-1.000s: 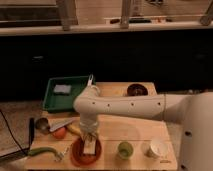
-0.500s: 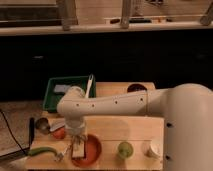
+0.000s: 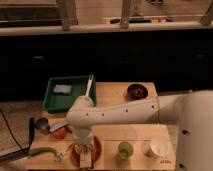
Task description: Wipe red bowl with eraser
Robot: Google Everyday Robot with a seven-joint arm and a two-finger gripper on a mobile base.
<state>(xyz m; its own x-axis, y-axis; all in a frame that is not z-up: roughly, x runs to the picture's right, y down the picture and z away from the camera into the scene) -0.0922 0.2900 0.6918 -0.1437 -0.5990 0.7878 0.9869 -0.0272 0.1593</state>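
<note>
The red bowl (image 3: 76, 155) sits at the front left of the wooden table, mostly covered by my gripper. My gripper (image 3: 85, 151) hangs straight down into the bowl from the white arm (image 3: 112, 114). It is shut on the eraser (image 3: 86, 160), a small whitish-tan block that rests on the bowl's inner surface near its front rim.
A green cup (image 3: 124, 149) and a white cup (image 3: 157, 148) stand right of the bowl. A dark brown bowl (image 3: 137, 91) is at the back right. A green tray (image 3: 52, 102) holds a grey pad (image 3: 62, 89), with a white-handled brush (image 3: 90, 86) beside it. At the left are a metal cup (image 3: 42, 124), an orange object (image 3: 60, 133) and a green pod (image 3: 42, 151).
The gripper swept left across the bowl with the eraser, then came back right toward the bowl's middle. The arm's elbow swung left.
</note>
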